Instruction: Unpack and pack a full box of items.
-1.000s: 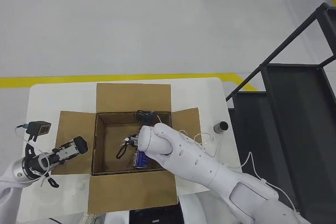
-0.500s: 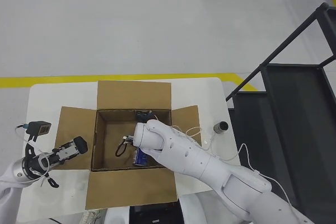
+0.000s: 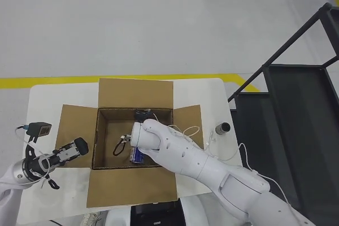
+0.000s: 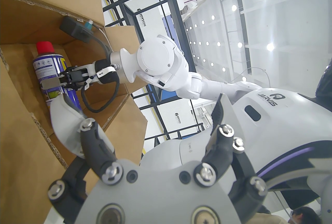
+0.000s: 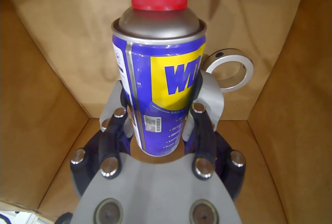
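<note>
**Top view:** brown open-flapped cardboard box (image 3: 135, 93) seen on white table (image 3: 45, 101). Right arm lowered inside box, with blue-and-yellow metal spray can with red cap (image 3: 137, 156) glimpsed beneath it. Left gripper (image 3: 76, 148) held over box flap on left-arm side. Small dark-topped cylinder (image 3: 222, 128) stood just beside opposite flap.

**Left wrist view:** left gripper fingers (image 4: 64, 116) spread apart, nothing held.

**Right wrist view:** right gripper (image 5: 163, 91) clamped on can body, inside box. Silver metal ring collar (image 5: 230, 72) lain on box floor, just beside can. Can possibly clear of box floor; contact cannot be told.

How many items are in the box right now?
2. A spray can, held by the right gripper, and a metal ring beside it in the box. The arm may hide others.
</note>
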`<action>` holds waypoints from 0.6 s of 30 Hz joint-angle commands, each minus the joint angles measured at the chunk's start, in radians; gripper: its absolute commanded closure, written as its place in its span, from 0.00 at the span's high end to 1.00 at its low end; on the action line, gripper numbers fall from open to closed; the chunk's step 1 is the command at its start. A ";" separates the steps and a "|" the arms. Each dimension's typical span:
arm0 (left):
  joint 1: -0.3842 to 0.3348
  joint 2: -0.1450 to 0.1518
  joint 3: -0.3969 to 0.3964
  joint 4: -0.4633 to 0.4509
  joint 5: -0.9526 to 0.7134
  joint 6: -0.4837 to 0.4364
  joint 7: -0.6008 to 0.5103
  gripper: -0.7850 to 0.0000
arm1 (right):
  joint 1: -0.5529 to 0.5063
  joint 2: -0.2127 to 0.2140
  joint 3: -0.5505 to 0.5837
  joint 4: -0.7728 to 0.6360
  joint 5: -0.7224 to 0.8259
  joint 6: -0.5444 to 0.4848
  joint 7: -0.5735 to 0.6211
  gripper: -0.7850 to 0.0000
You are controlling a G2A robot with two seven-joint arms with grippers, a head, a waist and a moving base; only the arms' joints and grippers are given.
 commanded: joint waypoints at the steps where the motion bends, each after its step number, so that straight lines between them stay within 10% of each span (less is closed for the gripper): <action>1: 0.000 0.000 0.000 0.000 0.000 0.000 0.000 1.00 | -0.019 0.002 0.016 -0.029 -0.032 0.000 0.000 0.00; 18: 0.000 0.000 0.000 0.000 0.000 0.000 0.000 1.00 | -0.373 0.107 0.170 -0.624 -0.372 0.000 0.000 0.00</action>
